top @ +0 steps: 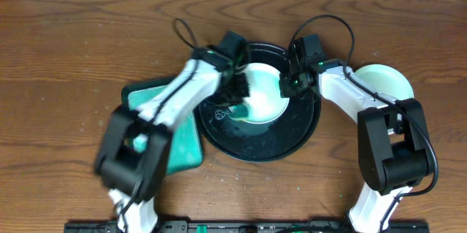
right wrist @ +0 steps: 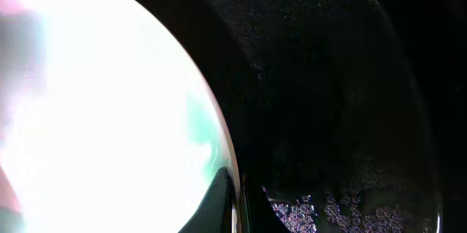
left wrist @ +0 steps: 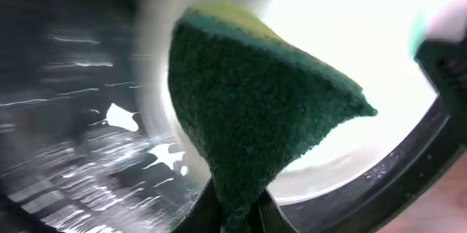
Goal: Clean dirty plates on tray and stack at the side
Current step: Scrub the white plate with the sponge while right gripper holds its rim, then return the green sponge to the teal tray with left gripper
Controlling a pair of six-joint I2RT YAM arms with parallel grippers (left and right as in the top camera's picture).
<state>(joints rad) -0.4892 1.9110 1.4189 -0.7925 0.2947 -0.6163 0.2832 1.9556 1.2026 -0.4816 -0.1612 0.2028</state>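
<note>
Plate (top: 264,96) sits mid-tray on the black tray (top: 292,139) on the bench (top: 73,43); the right end effector (top: 286,87) is clamped on its right rim, probably to steady it. Left end effector (top: 233,85) pinches a green sponge (left wrist: 255,116) on the plate's left side for scrubbing. A mint plate (top: 387,83) lies beside the tray, where the stack likely goes.

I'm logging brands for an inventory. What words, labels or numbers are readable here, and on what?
No text is readable in any view.
A small pale mark on the black tray: too small to tell whether it is writing or a smear.
</note>
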